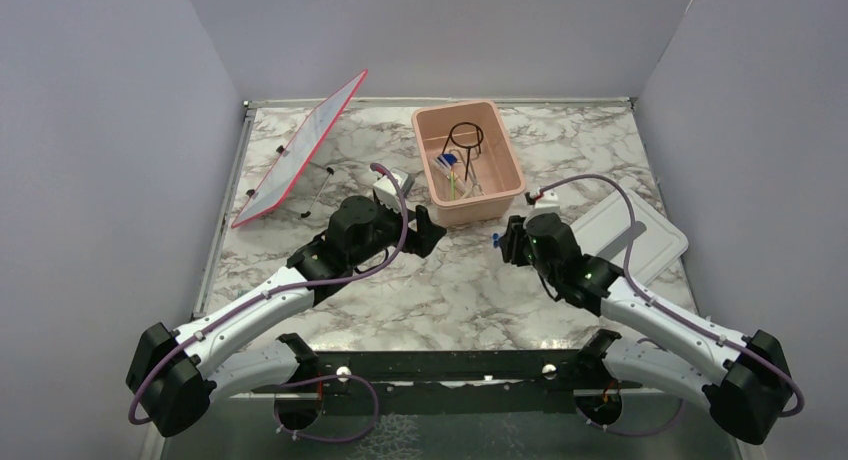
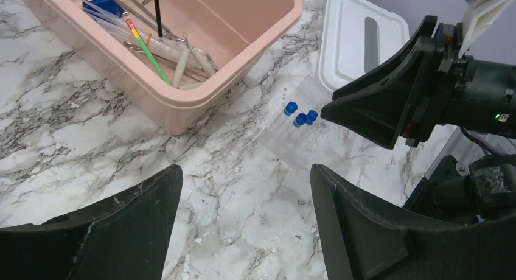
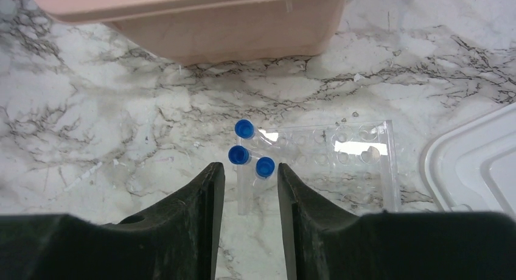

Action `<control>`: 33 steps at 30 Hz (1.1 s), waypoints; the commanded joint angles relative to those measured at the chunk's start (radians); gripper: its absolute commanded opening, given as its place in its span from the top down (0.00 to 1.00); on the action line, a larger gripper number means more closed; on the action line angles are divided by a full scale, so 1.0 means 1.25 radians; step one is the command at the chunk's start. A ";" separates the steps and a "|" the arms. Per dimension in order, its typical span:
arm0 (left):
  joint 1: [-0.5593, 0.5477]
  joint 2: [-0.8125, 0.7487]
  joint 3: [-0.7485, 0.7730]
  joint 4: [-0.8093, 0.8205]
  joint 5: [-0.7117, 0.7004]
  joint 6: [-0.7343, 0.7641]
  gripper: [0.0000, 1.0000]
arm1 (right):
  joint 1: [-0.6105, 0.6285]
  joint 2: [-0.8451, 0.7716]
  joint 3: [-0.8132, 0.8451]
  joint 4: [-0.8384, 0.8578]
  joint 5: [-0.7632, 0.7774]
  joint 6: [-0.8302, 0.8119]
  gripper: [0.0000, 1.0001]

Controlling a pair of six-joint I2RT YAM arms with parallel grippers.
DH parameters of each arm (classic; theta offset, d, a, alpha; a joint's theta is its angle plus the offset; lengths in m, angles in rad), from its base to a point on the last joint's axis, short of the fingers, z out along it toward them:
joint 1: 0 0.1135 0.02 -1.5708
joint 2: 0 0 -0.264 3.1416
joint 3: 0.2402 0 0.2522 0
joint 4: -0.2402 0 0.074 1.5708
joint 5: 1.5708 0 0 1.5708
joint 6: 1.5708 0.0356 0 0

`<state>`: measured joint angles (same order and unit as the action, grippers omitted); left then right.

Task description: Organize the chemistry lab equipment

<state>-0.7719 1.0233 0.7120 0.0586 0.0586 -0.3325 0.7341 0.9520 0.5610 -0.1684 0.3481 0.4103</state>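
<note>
Three clear tubes with blue caps [image 3: 238,154] stand upright in a clear plastic rack [image 3: 359,164], in front of the pink tub [image 3: 231,30]. My right gripper [image 3: 251,169] is open just above them; one tube stands between its fingertips with a gap on each side. In the top view the right gripper [image 1: 503,242] is at the tub's near right corner. My left gripper [image 2: 246,189] hangs open over bare marble, nothing between its fingers. The tub [image 2: 201,97] holds the green-yellow stick [image 2: 149,52], clear pipettes [image 2: 182,64] and the black wire ring stand [image 1: 465,135].
The tub's white lid [image 1: 640,235] lies flat at the right, next to the rack. A large red-edged panel [image 1: 300,150] leans tilted at the back left. My left gripper [image 1: 432,230] is close to the tub's near left corner, facing the right gripper.
</note>
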 commanded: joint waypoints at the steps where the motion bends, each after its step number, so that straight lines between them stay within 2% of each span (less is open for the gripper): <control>1: 0.001 -0.010 -0.005 0.018 -0.015 0.000 0.20 | 0.005 -0.003 0.071 -0.080 0.056 0.063 0.62; 4: 0.001 -0.011 -0.006 0.018 -0.014 -0.001 0.20 | 0.004 0.044 0.128 -0.169 0.129 0.136 0.71; 7: 0.001 -0.012 -0.008 0.017 -0.013 -0.002 0.20 | -0.012 0.103 0.181 -0.241 0.161 0.186 0.75; 12: 0.001 -0.012 -0.013 0.019 -0.010 -0.013 0.20 | -0.086 0.178 0.207 -0.240 0.077 0.195 0.79; 23: 0.001 -0.013 -0.027 0.028 0.000 -0.029 0.20 | -0.096 0.262 0.217 -0.233 -0.063 0.181 0.83; 33: 0.001 -0.014 -0.033 0.031 0.002 -0.031 0.20 | -0.096 0.234 0.215 -0.255 -0.067 0.180 0.84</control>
<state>-0.7719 1.0229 0.6792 0.0643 0.0593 -0.3607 0.6174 1.2724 0.8009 -0.4648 0.2657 0.6285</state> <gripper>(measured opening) 0.794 0.164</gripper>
